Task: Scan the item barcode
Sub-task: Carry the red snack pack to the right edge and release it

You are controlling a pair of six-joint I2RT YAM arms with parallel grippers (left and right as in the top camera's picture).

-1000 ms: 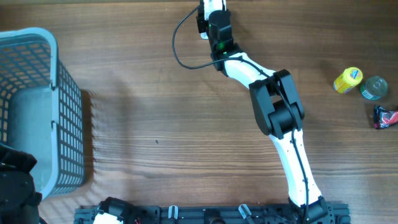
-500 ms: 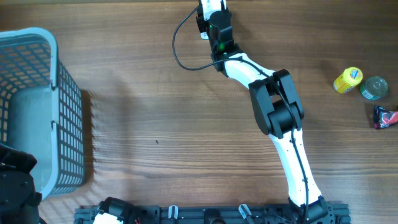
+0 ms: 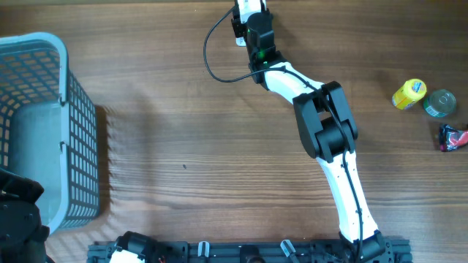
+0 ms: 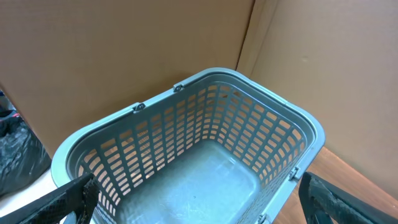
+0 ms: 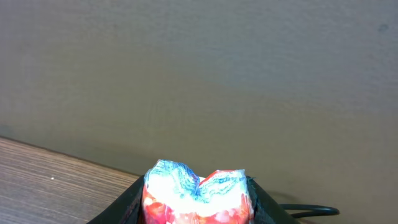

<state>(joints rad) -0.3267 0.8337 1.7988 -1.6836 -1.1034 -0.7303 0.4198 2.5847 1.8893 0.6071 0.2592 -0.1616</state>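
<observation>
Two robot arms work at a wooden table [image 3: 183, 131]. Seen from above, the right arm reaches from the near edge to the far edge of the table, near its middle. Its wrist camera shows the right gripper [image 5: 196, 208] closed on a crinkled snack packet [image 5: 186, 180] printed in red, white and blue. The packet sits between the two dark fingers, its top poking above them, and faces a plain grey-brown wall. No barcode can be made out on the side that shows.

The left gripper [image 4: 196, 186] hangs over a pale blue plastic basket [image 3: 73, 109] at the table's left end, jaws spread wide and holding nothing.

Well apart, at the right end, lie a yellow bottle [image 3: 409, 93], a can [image 3: 441, 103] just beside it, and a red-and-black wrapper [image 3: 453, 137] nearby.
</observation>
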